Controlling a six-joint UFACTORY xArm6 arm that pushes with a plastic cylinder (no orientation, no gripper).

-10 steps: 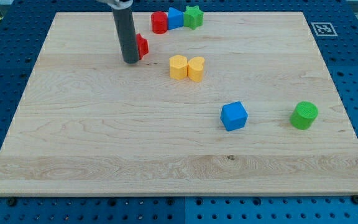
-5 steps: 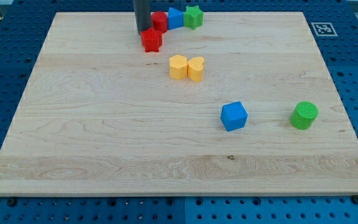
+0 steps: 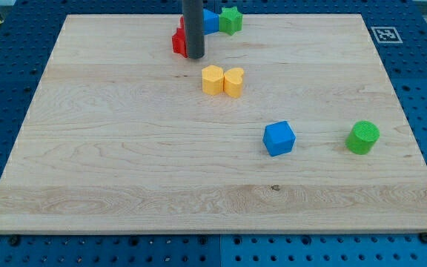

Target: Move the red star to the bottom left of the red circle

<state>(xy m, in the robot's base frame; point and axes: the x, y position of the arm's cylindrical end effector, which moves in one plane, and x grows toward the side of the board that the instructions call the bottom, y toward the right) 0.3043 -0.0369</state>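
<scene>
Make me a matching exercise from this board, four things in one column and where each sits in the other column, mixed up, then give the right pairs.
Things:
1. green cylinder
2. green star
3. yellow blocks
4. my tip

Places:
A. top edge of the board, right of the blue block
B. right at the red star, on its right side
C. far right of the view, past the blue cube
D. middle, below the top row

Pairs: 1-C, 2-A, 3-D, 4-B

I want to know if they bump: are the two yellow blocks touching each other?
Touching. The camera view shows the left yellow block and the right yellow block pressed side by side, with no board visible between them.
</scene>
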